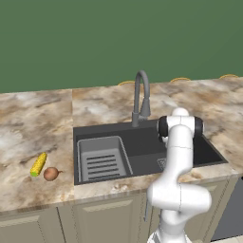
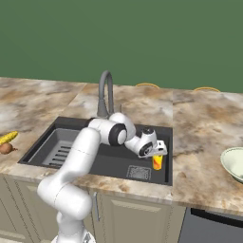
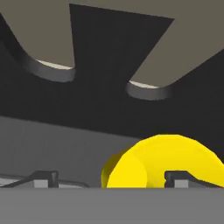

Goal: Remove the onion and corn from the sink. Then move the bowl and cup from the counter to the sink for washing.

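Note:
My gripper (image 2: 158, 154) reaches down into the right end of the dark sink (image 2: 109, 161), just above the yellow cup (image 2: 157, 163). In the hand view its fingertips (image 3: 44, 178) stand wide apart, so my gripper (image 3: 111, 179) is open, and the cup (image 3: 153, 164) lies off to the right with the right tip in front of it. On the counter (image 1: 28, 123) left of the sink (image 1: 142, 142) lie the corn (image 1: 38, 164) and the onion (image 1: 51, 173), side by side. The right base view also has the corn (image 2: 8, 137) and the onion (image 2: 5, 148) at its left edge. The pale bowl (image 2: 233, 163) rests on the counter (image 2: 204, 123) at the far right.
A grey gooseneck faucet (image 1: 141, 97) rises behind the sink. A ribbed rack insert (image 1: 102, 159) fills the basin's left half, and a square drain grate (image 2: 138, 172) lies near the cup. My arm's elbow (image 1: 180, 126) hangs over the sink's right part.

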### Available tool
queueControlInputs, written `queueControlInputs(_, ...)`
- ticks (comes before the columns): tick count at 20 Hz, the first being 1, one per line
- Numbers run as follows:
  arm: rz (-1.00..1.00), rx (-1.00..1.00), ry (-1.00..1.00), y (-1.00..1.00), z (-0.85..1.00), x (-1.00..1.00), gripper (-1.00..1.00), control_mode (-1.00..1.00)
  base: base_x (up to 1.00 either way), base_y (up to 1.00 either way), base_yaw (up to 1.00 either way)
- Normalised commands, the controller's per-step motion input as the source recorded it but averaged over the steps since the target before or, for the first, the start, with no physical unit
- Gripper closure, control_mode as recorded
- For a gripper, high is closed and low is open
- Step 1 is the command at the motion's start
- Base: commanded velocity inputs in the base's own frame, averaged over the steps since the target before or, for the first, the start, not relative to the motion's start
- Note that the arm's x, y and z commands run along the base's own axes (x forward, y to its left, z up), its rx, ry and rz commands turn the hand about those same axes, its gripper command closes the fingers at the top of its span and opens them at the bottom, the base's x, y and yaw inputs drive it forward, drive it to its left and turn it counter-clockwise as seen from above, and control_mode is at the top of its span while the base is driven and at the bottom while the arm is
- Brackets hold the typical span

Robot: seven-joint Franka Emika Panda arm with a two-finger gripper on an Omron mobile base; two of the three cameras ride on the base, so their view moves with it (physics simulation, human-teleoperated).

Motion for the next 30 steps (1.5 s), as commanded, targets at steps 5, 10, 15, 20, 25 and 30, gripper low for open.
queueControlInputs(5, 0.00, 0.05, 0.00, -0.10, 0.29, -0.10, -1.00, -1.00, 0.00, 0.00, 0.00)
queueControlInputs(10, -0.02, 0.02, 0.00, -0.08, 0.34, -0.15, -1.00, -1.00, 0.00, 0.00, 0.00)
queueControlInputs(15, -0.06, 0.00, -0.01, -0.06, 0.40, -0.16, -1.00, -1.00, 0.00, 0.00, 0.00)
queueControlInputs(20, -0.08, 0.00, 0.00, -0.08, 0.40, -0.16, -1.00, -1.00, 0.00, 0.00, 0.00)
queueControlInputs(25, -0.09, 0.00, 0.00, -0.09, 0.40, -0.24, -1.00, -1.00, 0.00, 0.00, 0.00)
queueControlInputs(30, -0.08, 0.00, 0.00, -0.07, 0.36, -0.28, -1.00, -1.00, 0.00, 0.00, 0.00)
